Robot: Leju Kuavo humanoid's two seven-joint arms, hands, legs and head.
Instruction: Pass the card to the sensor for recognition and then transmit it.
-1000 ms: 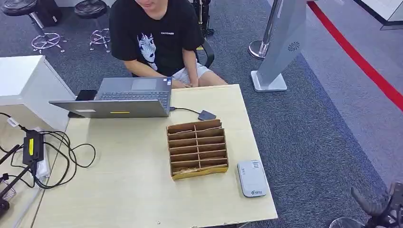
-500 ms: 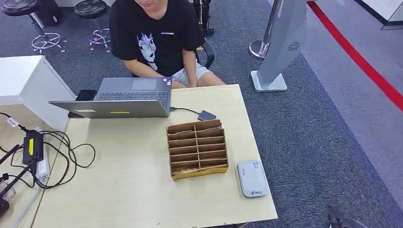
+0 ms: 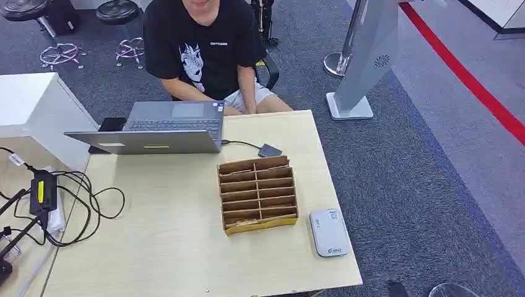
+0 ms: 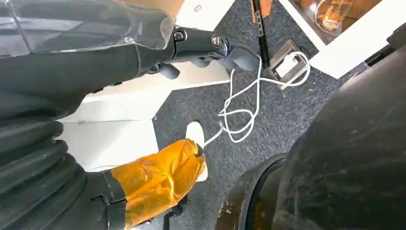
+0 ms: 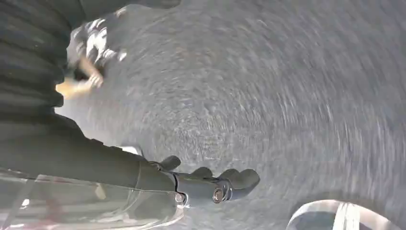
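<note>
Head view gives us the wooden surface [image 3: 167, 247] with a cardboard card organizer [image 3: 257, 194] near its middle, its slots stacked in two columns. What looks like a card [image 3: 242, 221] lies in the nearest left slot, at about 7 o'clock within the organizer, though it is too small for us to be sure. The grey card reader [image 3: 328, 232] lies flat just beside the organizer at roughly 4 o'clock from it, and a laptop [image 3: 158, 127] sits at 11 o'clock, with a person [image 3: 204, 49] seated behind it.

We judge the card to be light, thin, stiff and fairly slick. Lying low in a narrow slot, it offers little to take; we would pinch its exposed front edge between thumb and finger and draw it straight out, since cardboard walls crowd it on both sides.

In the left wrist view, the left robot hand [image 4: 158, 52] hangs over the carpet with fingers extended, holding nothing. In the right wrist view, blurred by motion, the right robot hand [image 5: 201, 182] also shows straight fingers, touching nothing, far from the surface.
</note>
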